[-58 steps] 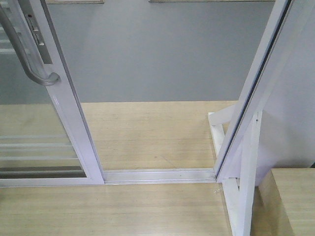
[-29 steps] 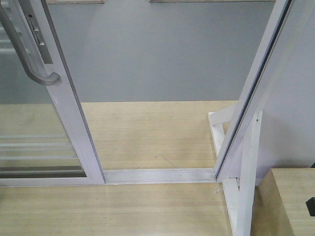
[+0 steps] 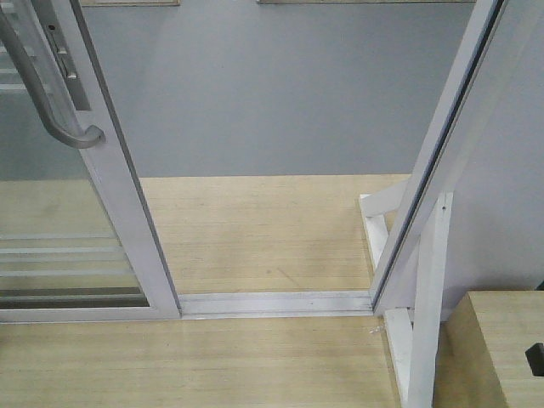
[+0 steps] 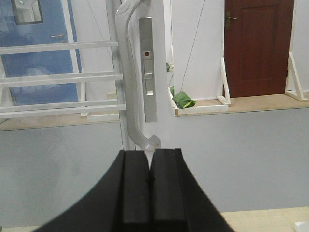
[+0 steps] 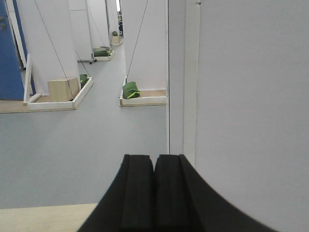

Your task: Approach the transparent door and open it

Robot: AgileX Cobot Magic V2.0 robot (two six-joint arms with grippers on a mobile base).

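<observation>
The transparent door [image 3: 68, 255] stands at the left of the front view, clear glass with thin white bars in a glossy white frame. Its curved grey handle [image 3: 51, 93] sits on the right stile. A wide gap lies between that stile and the white jamb [image 3: 433, 170], over the floor track [image 3: 272, 302]. In the left wrist view the handle [image 4: 130, 72] and lock plate [image 4: 148, 67] rise straight ahead, the handle's lower end just above my left gripper [image 4: 149, 155], which is shut on nothing. My right gripper [image 5: 154, 159] is shut and empty, facing the jamb's edge [image 5: 188, 72].
A white wooden brace [image 3: 425, 340] and a wooden box [image 3: 501, 340] stand at the right. Grey floor [image 3: 272, 85] lies beyond the wooden platform. A small black part [image 3: 535, 359] pokes in at the lower right. White partitions with green bags [image 5: 130, 90] stand farther off.
A small black part has come into the front view's lower right edge. The door and handle have not moved.
</observation>
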